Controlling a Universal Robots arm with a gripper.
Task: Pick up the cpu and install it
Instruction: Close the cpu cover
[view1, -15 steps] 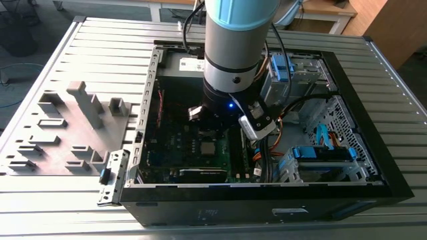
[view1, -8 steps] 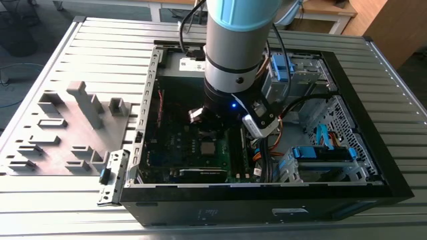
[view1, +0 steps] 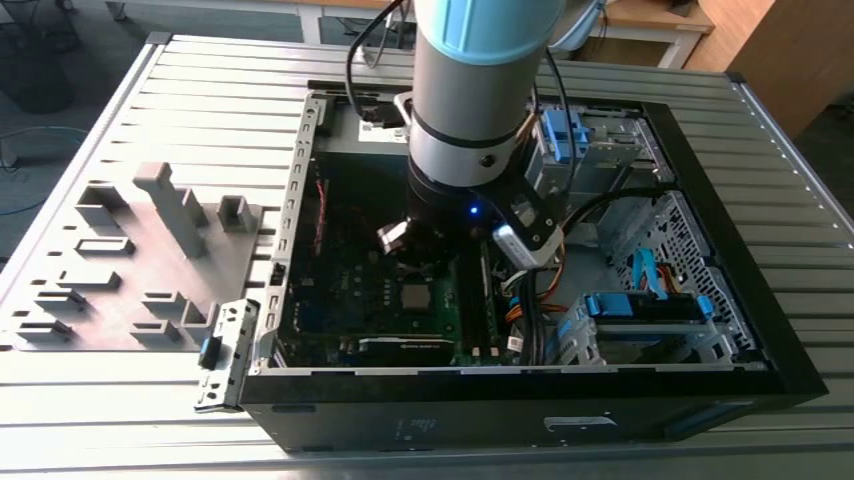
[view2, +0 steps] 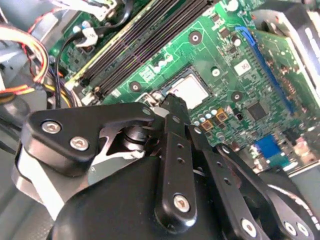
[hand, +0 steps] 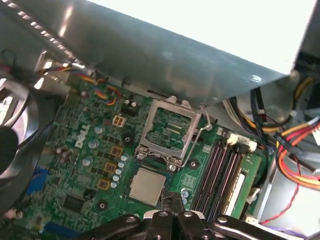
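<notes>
— What stood there, starting from the exterior view's left?

— Well to the left of the socket (hand: 152, 165) lay one grey fixture plate (view1: 120, 260), on the slatted metal table (view1: 200, 100). Then came one open computer case (view1: 534, 420) with one green motherboard (view1: 347, 290) on its floor. The socket sat about in the middle of that board.

— And the cpu?

— There was one cpu (view1: 416, 296), a silver-grey square. In both wrist views it lay flat inside the socket (hand: 147, 186) (view2: 192, 91).

— Where were the fingers against it?

— The gripper (hand: 172, 199) hung just above the socket. I counted two black fingers (view2: 172, 150). Their tips were pressed together, with nothing that I could see between them. They stood just beside one edge of the cpu. Whether they touched it, I could not tell.

— Was the socket covered?

— No. One metal frame (hand: 170, 125) stood swung up at the socket's side away from the fingertips. One wire lever (hand: 199, 141) stood raised just beside the frame.

— And to the right?

— Near the socket on the exterior view's right lay the long dark memory slots (hand: 220, 170). I counted four, though not with full certainty. Further right of the socket were a bundle of cables (view1: 534, 290) and two blue plastic brackets (view1: 647, 305).
</notes>
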